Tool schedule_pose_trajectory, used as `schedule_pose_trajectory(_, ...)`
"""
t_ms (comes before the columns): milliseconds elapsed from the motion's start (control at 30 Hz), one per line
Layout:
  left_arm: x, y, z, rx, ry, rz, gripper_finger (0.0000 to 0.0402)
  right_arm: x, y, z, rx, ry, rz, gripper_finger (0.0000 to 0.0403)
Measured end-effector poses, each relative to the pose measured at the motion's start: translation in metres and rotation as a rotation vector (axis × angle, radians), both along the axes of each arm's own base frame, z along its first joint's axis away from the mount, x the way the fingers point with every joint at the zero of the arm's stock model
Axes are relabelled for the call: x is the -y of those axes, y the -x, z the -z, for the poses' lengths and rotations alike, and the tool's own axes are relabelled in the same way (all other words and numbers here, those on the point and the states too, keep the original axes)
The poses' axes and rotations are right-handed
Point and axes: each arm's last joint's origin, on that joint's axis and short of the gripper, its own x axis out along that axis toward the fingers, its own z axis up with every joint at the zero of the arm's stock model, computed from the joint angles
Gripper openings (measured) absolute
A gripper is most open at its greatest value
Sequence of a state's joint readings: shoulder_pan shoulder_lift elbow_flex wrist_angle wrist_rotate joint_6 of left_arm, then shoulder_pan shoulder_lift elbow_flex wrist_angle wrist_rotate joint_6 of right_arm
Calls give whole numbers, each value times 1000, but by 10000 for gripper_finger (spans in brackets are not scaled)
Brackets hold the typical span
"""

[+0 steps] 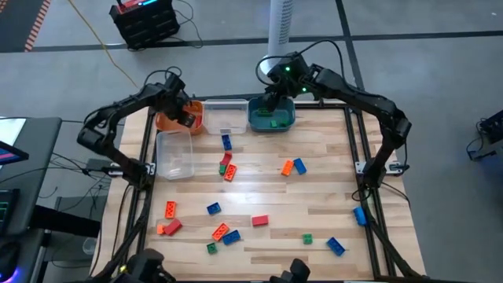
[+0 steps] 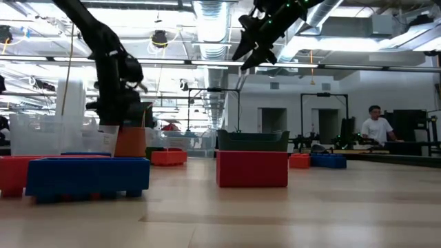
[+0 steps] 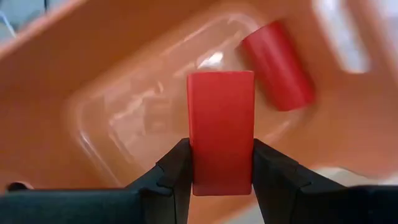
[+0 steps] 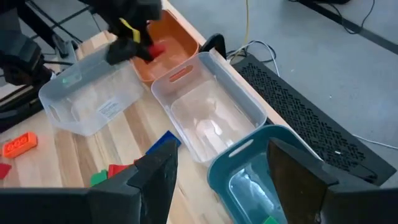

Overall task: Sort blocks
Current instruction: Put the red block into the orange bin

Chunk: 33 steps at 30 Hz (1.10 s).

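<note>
One red block pinched over the orange bin

Smooth, glossy and rectangular, it sits clamped between the left gripper fingers, a second red block lying in the bin below. Right gripper hangs spread wide over the teal bin; other blocks scatter the worktop.

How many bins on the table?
4. Along the back edge, left to right: orange bin, clear bin, teal bin. A second clear bin sits just in front of the orange one. None look hidden.
</note>
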<state>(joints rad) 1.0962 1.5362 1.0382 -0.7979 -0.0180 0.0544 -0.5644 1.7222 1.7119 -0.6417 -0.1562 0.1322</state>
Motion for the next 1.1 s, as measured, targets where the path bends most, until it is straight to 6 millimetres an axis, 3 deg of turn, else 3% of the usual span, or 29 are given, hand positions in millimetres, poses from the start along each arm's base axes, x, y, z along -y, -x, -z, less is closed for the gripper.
schedule_pose_trajectory(133,-7,-2,22,-58,66,-43,148,-1,0,-2,-1,-2,0,254)
schedule_pose_trajectory(267,-10,-5,26,-33,77,-49,192,-3,-1,-3,3,1,-9,254)
schedule_pose_trajectory(367,-8,-4,18,-11,46,-49,217,-5,-2,-3,1,4,-16,254)
schedule_pose_trajectory(500,1,-1,-7,37,-40,-45,226,-6,-2,-3,-1,8,-21,254)
schedule_pose_trajectory(633,29,-16,-39,92,-146,112,218,-5,-2,-3,-12,39,-44,254)
schedule_pose_trajectory(800,77,-52,-56,216,-119,259,200,-3,-1,-3,-30,84,-75,254)
schedule_pose_trajectory(933,111,-79,-57,281,-50,214,191,-3,1,-1,-50,83,-82,254)
schedule_pose_trajectory(1100,141,-112,-43,297,7,102,182,-11,-2,1,-111,160,-184,254)
